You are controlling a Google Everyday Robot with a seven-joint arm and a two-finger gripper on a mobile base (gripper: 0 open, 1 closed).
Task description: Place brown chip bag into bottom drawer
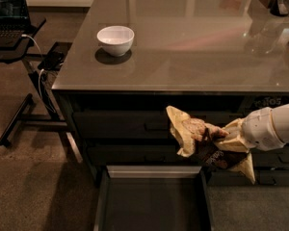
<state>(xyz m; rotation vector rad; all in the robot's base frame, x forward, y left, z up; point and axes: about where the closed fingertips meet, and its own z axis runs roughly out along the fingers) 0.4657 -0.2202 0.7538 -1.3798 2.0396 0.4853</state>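
Observation:
The brown chip bag (195, 137) is a crumpled tan-yellow foil bag with a dark brown panel. It hangs in the air in front of the counter's drawer fronts, above the right part of the bottom drawer (151, 203). That drawer is pulled open, with a flat grey floor and a pale back strip. My gripper (225, 139) comes in from the right on a white arm and is shut on the bag's right side; the bag covers most of it.
A white bowl (115, 39) stands on the grey countertop (192, 47) at the left. Two handled drawers (120, 124) sit above the open one. A laptop stand (19, 47) with cables is on the floor at the left. Items stand at the counter's far right.

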